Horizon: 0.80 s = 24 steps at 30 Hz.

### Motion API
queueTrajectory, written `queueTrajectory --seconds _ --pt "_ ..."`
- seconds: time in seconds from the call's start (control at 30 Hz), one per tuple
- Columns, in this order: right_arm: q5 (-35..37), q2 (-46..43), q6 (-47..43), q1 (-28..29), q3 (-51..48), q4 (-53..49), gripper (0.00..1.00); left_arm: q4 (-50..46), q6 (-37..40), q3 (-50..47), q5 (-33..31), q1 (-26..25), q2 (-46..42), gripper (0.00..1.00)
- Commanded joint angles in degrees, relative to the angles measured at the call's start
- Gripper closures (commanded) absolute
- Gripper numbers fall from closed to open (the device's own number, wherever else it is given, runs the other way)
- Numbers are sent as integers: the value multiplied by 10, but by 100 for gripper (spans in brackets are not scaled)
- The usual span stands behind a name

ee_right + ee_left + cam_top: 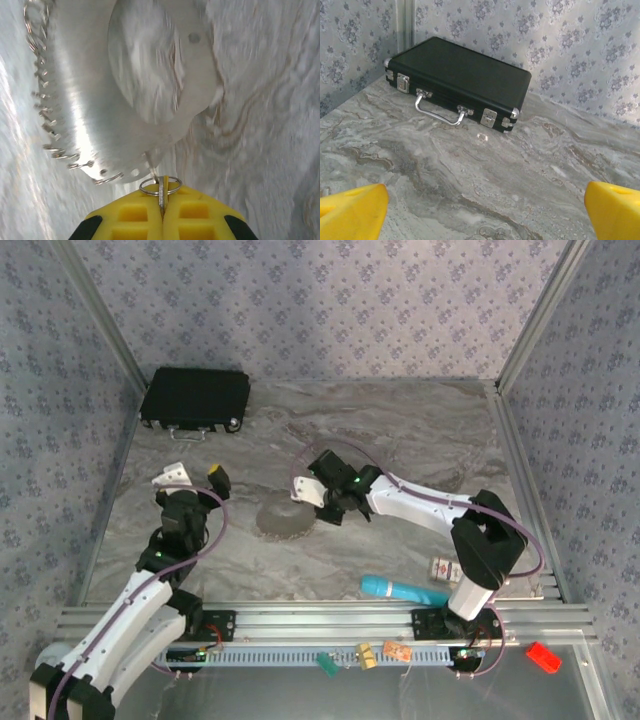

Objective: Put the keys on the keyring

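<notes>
The right gripper's (162,195) jaws are clamping a small end loop of the keyring (47,122), whose silvery chain is lying along the rim of a round grey disc (145,65) in the middle of the worktop (260,125). The left gripper (481,210) is hovering, jaws wide apart, facing a black case (455,70) at the far left.

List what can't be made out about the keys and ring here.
Right wrist view: blur smears the metal disc and the chain along its rim; what hangs there can't be identified.
Top view: the right gripper hides the small ring it pinches.
Left wrist view: left gripper fingers cut off by the bottom edge.
</notes>
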Motion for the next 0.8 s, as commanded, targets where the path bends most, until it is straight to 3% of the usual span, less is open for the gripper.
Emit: queueTrajectory --seconds 0.0,0.3,0.53,0.67,0.77 --pt "99 -17 -33 -2 -23 -90 100 9 15 25 16 4 9 0" --pt "158 -32 -29 -30 -71 -104 73 13 45 32 26 5 44 0" --pt "131 -127 19 -88 -103 -58 66 32 95 47 22 6 85 0" --pt "88 -233 118 -182 -166 113 64 66 167 54 33 14 125 0" --pt "101 -285 203 -268 -253 272 60 98 218 54 50 35 163 0"
